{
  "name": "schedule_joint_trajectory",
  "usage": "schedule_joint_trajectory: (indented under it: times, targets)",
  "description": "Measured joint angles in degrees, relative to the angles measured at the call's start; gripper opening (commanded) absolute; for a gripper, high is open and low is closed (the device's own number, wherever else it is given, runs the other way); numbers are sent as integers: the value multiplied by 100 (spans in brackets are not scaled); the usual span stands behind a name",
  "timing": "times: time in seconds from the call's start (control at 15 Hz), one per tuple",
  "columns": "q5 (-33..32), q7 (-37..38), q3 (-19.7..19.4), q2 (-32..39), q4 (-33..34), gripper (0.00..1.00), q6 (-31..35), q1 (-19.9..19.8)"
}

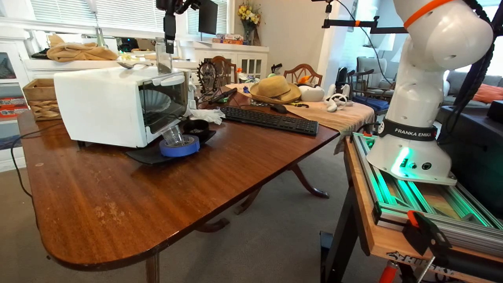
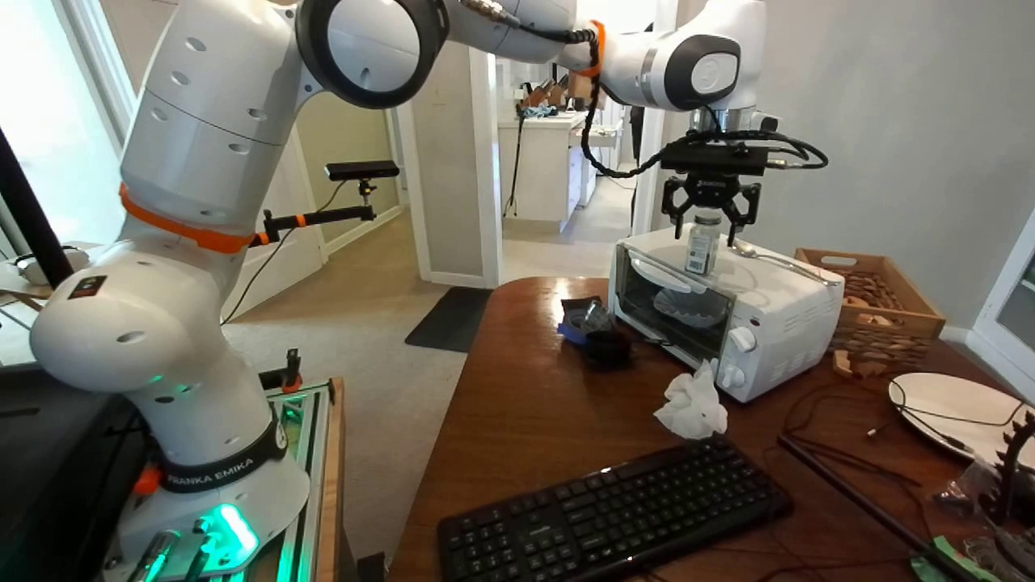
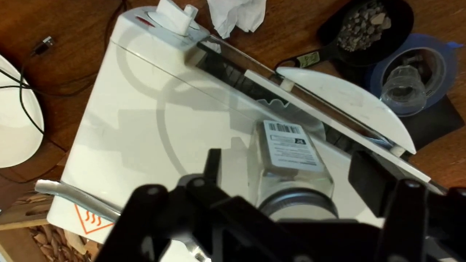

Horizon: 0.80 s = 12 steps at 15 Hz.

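Glass jar (image 3: 293, 154) atop the toaster oven (image 2: 760, 293): we're judging it slick, fragile, best held by its flat sides, gripper (image 2: 704, 239) spread apart.

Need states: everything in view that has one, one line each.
Gripper: open, fingers either side of the jar
Jar: upright, lid on, atop the toaster oven
Toaster oven: can't tell whether door is fully shut
Spoon: lying on the toaster oven
Black scoop: holding small stones
Clear cup: tilted
White tissue: crumpled
Keyboard: lying flat
Base light: green
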Motion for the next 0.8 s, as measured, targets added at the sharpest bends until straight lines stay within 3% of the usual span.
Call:
schedule_joint_trajectory:
  times: [0.27, 0.8]
  targets:
    - [-7, 0, 4, 52, 73, 27, -11, 30]
    - [-157, 32, -105, 44, 172, 24, -86, 40]
